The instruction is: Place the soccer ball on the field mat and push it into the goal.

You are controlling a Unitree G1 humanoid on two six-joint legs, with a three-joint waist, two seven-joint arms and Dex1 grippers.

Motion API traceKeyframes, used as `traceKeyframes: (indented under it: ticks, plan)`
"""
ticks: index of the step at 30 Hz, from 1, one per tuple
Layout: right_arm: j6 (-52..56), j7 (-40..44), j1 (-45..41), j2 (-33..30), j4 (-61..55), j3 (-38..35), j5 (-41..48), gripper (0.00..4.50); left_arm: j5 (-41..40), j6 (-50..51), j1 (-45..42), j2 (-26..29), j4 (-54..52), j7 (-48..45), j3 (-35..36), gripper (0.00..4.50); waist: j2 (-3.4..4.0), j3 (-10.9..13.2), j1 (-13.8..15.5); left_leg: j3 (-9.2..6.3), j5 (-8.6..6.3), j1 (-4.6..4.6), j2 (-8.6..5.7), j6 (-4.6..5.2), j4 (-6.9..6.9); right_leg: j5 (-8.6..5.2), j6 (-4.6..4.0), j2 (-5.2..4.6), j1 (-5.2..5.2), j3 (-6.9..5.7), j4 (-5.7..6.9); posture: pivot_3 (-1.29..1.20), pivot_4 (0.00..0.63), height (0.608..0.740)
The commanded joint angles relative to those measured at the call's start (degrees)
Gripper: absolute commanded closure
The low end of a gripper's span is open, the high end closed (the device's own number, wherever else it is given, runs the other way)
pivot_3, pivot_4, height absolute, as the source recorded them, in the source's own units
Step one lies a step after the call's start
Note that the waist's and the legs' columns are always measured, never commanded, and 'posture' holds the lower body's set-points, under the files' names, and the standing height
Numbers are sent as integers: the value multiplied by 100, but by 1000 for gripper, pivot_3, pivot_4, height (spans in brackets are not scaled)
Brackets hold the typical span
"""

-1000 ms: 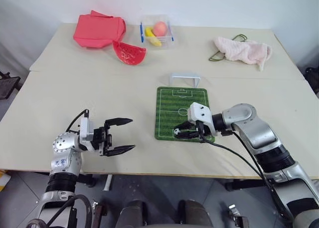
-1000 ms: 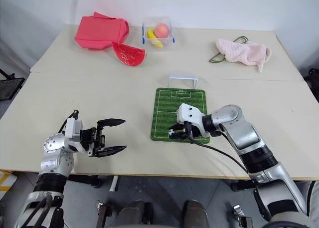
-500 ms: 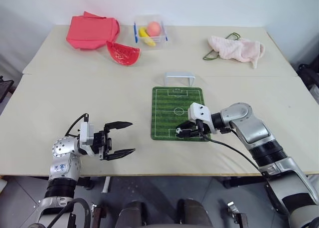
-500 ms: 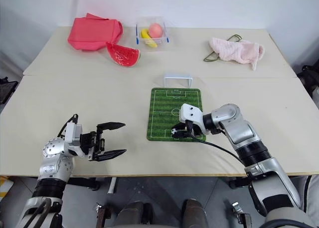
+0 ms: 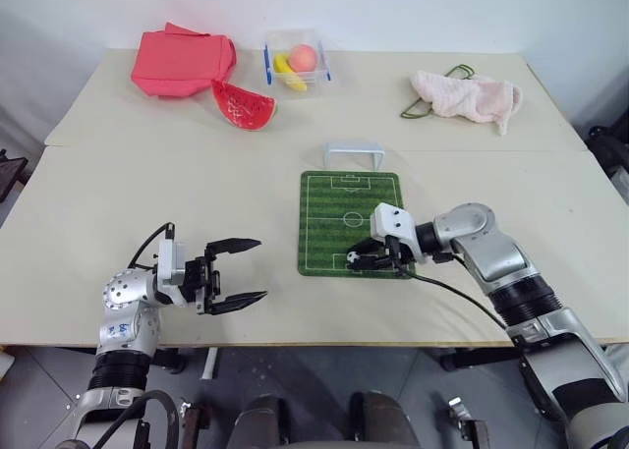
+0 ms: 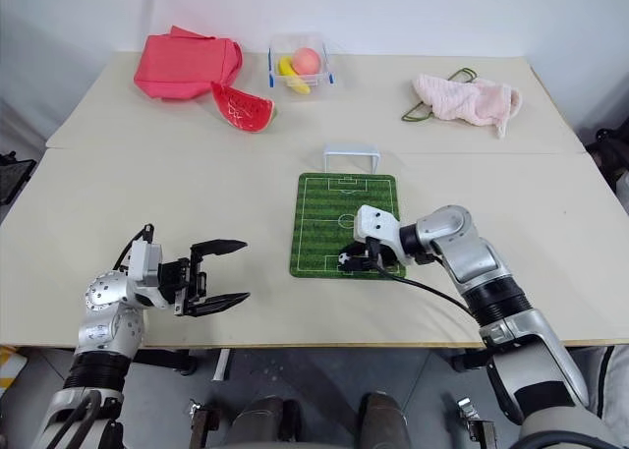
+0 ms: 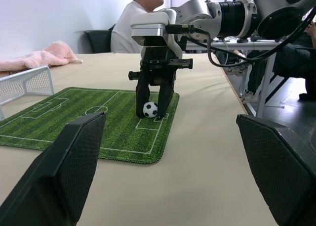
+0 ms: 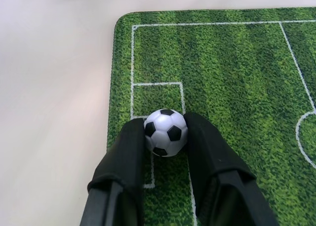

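The tiny white soccer ball with black patches (image 8: 166, 132) sits on the flat green striped field mat with white pitch lines (image 5: 344, 198), inside the penalty box at the mat's 6 o'clock end in the head views. The right gripper (image 8: 165, 137) reaches down to the mat. Its two black fingers (image 8: 126, 152) are set narrow, one on each side of the ball, touching it or very nearly. The ball rests on the mat surface between the fingertips. The small white plastic frame goal (image 5: 353, 154) stands just beyond the mat's 12 o'clock edge, well apart from the ball. The left gripper (image 5: 241, 269) hovers over the beige table (image 5: 147, 194) at the mat's 8 o'clock, jaws spread wide, nothing in them.
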Motion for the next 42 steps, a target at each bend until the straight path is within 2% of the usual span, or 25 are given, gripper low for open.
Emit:
traceKeyframes:
  ticks: [1, 2, 11, 18, 21, 24, 26, 32, 38, 42]
  plan:
    - [-96, 31, -91, -15, 24, -102, -65, 2330, 15, -67, -56, -23, -70, 36, 38, 0, 0, 0, 1, 0, 0, 0, 0, 0, 0, 0, 0, 0, 0, 0, 0, 0, 150, 740]
    - [-94, 39, -99, -22, 26, -110, -64, 2014, 18, -67, -65, -24, -56, 37, 40, 0, 0, 0, 2, 0, 0, 0, 0, 0, 0, 0, 0, 0, 0, 0, 0, 0, 150, 740]
    - [0, 85, -231, -103, -344, -241, 21, 2014, 59, -88, -138, -51, 33, 39, 43, 0, 0, 0, 1, 0, 0, 0, 0, 0, 1, 0, 0, 0, 0, 0, 1, 0, 150, 740]
    - [642, 100, -241, -368, -1515, -437, 234, 2014, 87, -104, -250, -72, 147, -5, 47, 0, 0, 0, 16, -3, 0, -1, 0, 0, 1, 0, 0, 0, -1, -1, 3, 0, 150, 740]
    - [912, -94, -77, -385, -1953, -527, 303, 2633, 89, -122, -289, -64, 211, -41, 50, 0, 0, 0, 14, -3, 0, -1, -1, 0, 1, 0, 0, 0, -2, -1, 3, 0, 150, 740]
    - [1324, -170, 551, -466, -2671, -561, 537, 3612, 85, -138, -320, -65, 256, -66, 49, 0, -2, -1, 34, -5, 0, -2, -2, 0, 1, 0, 0, 0, -1, -2, 4, 0, 150, 740]
    - [1236, -238, 860, -494, -2640, -497, 459, 4393, 92, -139, -336, -75, 274, -78, 40, 0, -2, -1, 33, -7, 0, -2, -3, 0, 1, 0, 0, 0, 0, -2, 4, 0, 150, 740]
    - [786, -342, 926, -342, -1734, -398, 224, 4481, 98, -137, -394, -82, 319, -118, 30, 0, -2, -1, 4, 4, 0, 1, -3, 0, 4, 0, 0, 0, 0, 2, 2, 0, 150, 740]
    - [195, -614, 227, 79, -453, -464, 4, 4481, 106, -137, -470, -51, 345, -126, 49, 0, -2, -1, -7, 7, 1, 5, -1, -2, 2, 0, 0, 1, -2, 2, 6, 0, 150, 740]
    - [-48, -995, -453, 319, 504, -815, 35, 4481, 117, -159, -486, -14, 366, -128, 70, 0, -2, -1, -3, 5, 1, 4, -1, -1, 2, 0, 0, 1, -2, 2, 6, 0, 150, 740]
